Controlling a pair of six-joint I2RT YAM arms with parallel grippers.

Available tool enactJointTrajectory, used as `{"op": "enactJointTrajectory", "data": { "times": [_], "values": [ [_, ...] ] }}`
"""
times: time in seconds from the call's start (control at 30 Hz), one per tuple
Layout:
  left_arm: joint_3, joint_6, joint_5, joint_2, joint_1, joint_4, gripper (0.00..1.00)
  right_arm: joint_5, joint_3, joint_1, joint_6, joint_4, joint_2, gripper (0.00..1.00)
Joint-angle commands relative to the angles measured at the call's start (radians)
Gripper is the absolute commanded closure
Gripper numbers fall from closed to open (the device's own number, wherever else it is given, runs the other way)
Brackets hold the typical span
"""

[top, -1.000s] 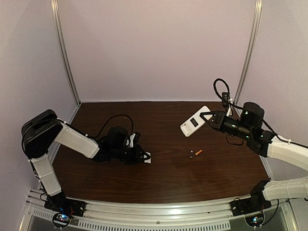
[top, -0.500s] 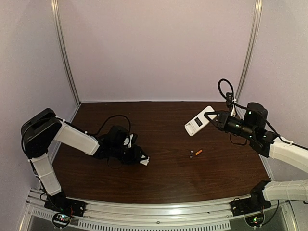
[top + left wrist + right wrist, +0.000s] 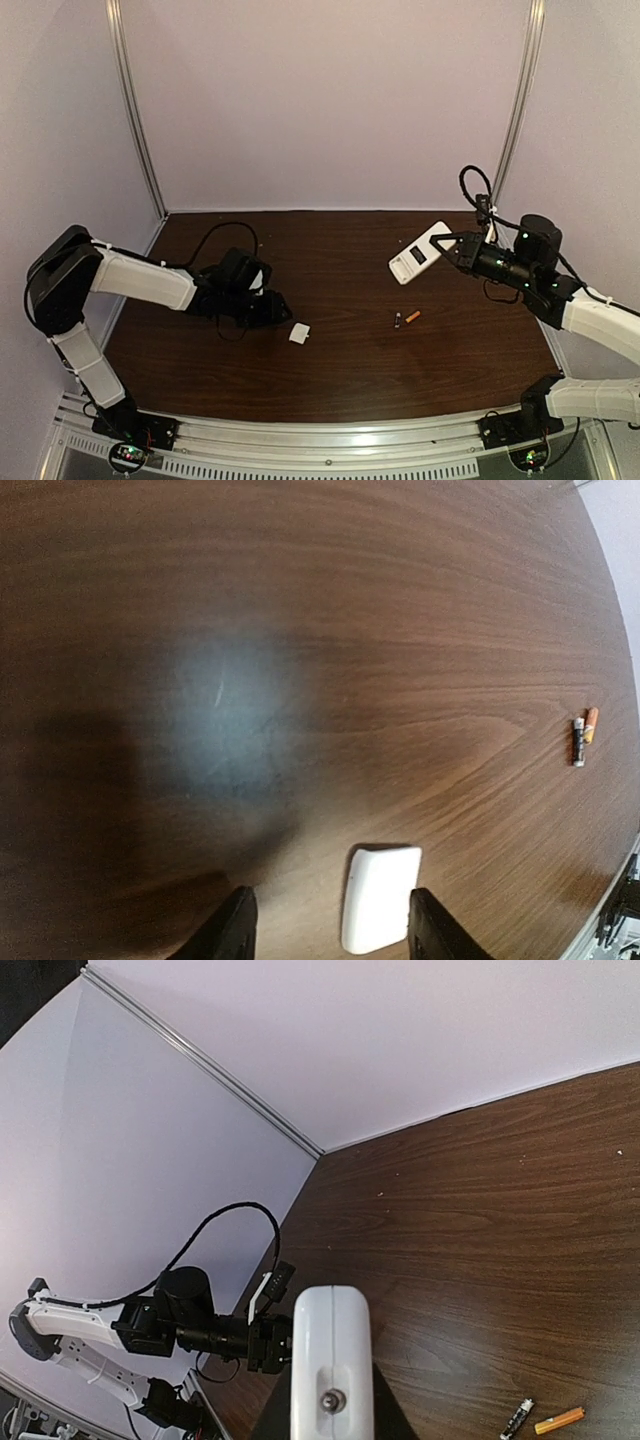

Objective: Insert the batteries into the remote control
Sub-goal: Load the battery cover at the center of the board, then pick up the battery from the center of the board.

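Observation:
My right gripper (image 3: pixel 448 245) is shut on the remote control (image 3: pixel 420 252), a slim white handset held in the air over the right of the table with its dark recess facing up. In the right wrist view its white end (image 3: pixel 330 1345) sticks out between my dark fingers (image 3: pixel 392 1422). The batteries lie side by side on the table below it, one dark (image 3: pixel 398 320) and one orange (image 3: pixel 412 316), also seen at the right in the left wrist view (image 3: pixel 578 742). My left gripper (image 3: pixel 279 308) is low over the table and open, holding nothing.
A small white cover piece (image 3: pixel 299 333) lies flat on the wood just right of the left gripper, between its spread fingers (image 3: pixel 235 930) in the wrist view. The left arm's black cable (image 3: pixel 215 240) loops over the table. Walls and rails (image 3: pixel 140 120) close in the sides.
The left gripper has opened, left the white cover piece on the table and drawn back to the left. The right arm has carried the remote slightly to the right.

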State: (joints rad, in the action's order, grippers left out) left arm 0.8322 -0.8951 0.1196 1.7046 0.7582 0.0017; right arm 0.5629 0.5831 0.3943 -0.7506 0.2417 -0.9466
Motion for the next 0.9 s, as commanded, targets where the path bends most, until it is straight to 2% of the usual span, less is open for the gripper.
{"op": "enactJointTrajectory", "data": {
  "times": [0.0,0.13,0.23,0.4,0.5,0.6,0.87],
  "values": [
    [0.103,0.177,-0.058,-0.038,0.009,-0.064,0.47,0.057,-0.017,-0.034,0.002,-0.015,0.03,1.0],
    [0.189,0.32,-0.043,-0.02,0.06,-0.04,0.45,0.129,-0.025,-0.068,-0.011,-0.032,0.037,1.0],
    [0.25,0.402,0.025,-0.004,0.085,-0.011,0.45,0.194,-0.015,-0.087,0.002,-0.079,0.034,1.0],
    [0.297,0.503,0.278,-0.016,0.126,0.141,0.45,0.309,-0.002,-0.091,0.071,-0.153,0.011,1.0],
    [0.314,0.509,0.451,-0.013,0.148,0.21,0.46,0.403,0.002,-0.088,0.089,-0.149,-0.006,1.0],
    [0.347,0.495,0.568,0.009,0.178,0.263,0.45,0.465,0.009,-0.083,0.094,-0.131,-0.016,1.0],
    [0.421,0.405,0.666,0.08,0.215,0.333,0.47,0.538,0.056,-0.031,0.109,-0.113,-0.054,1.0]
  ]
}}
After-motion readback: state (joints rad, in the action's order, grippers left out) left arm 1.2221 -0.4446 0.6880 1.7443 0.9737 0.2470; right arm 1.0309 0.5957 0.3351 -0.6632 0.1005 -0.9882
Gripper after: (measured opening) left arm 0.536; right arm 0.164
